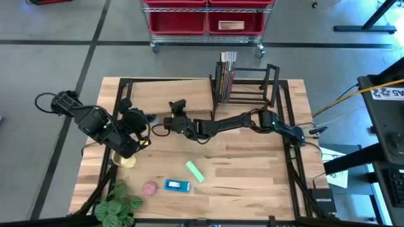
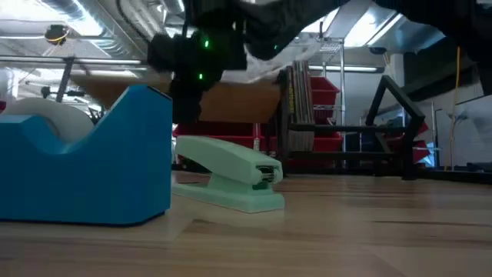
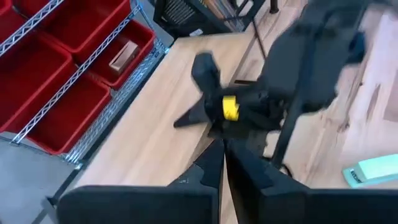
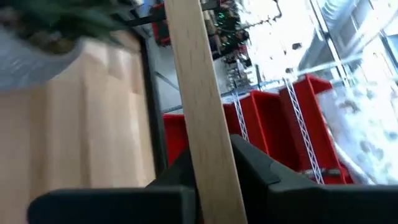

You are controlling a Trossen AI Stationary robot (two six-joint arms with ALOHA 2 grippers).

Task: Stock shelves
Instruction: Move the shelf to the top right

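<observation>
Right wrist view: your right claw (image 4: 211,163) is pinching the shelf (image 4: 191,74) by its thin board, which could be twisting loose. Your left claw (image 3: 224,155) is idling closed nearby.

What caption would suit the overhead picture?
Two robot arms meet mid-table; book rack behind, green stapler and blue tape dispenser in front.

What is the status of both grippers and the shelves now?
Right gripper shut on wood-topped shelf board. Left gripper close beside the right one. Book rack at table's back edge, books inside. No obstruction seen.
</observation>
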